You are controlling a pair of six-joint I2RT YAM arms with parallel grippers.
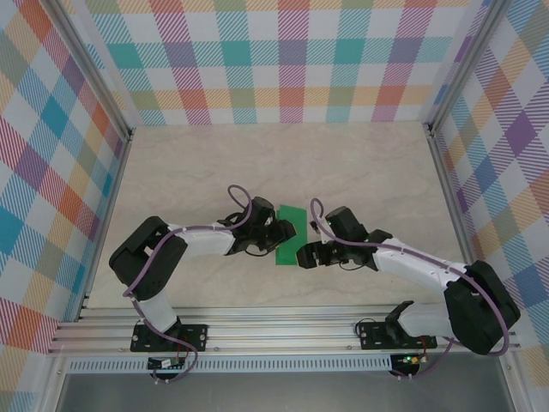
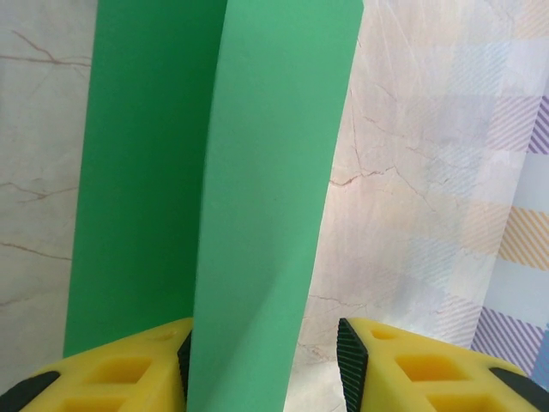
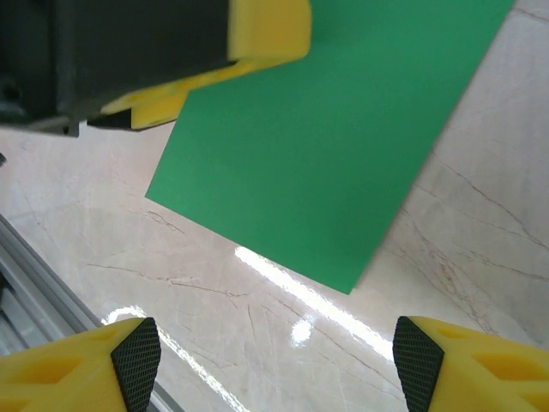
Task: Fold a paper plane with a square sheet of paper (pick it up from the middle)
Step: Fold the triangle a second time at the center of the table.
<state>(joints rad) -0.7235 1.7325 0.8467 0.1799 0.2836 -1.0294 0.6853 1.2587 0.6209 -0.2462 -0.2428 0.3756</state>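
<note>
The square sheet of paper [image 1: 288, 233] is bright green and lies mid-table between the two grippers as a narrow folded strip. In the left wrist view one half of the sheet [image 2: 137, 189] lies flat. The other half rises as a flap between the jaws of my left gripper [image 2: 266, 365] and rests against the left pad [image 2: 184, 360]. A gap separates the flap from the right pad, so this gripper is open. My right gripper [image 3: 277, 360] is open wide over bare table, just short of the sheet's near corner [image 3: 347, 287]. The paper plane is out of view.
The table is pale marble [image 1: 360, 172] with checked walls on three sides. An aluminium rail [image 1: 283, 330] runs along the near edge by the arm bases. In the right wrist view the left gripper's yellow finger [image 3: 257, 34] sits over the sheet's far edge.
</note>
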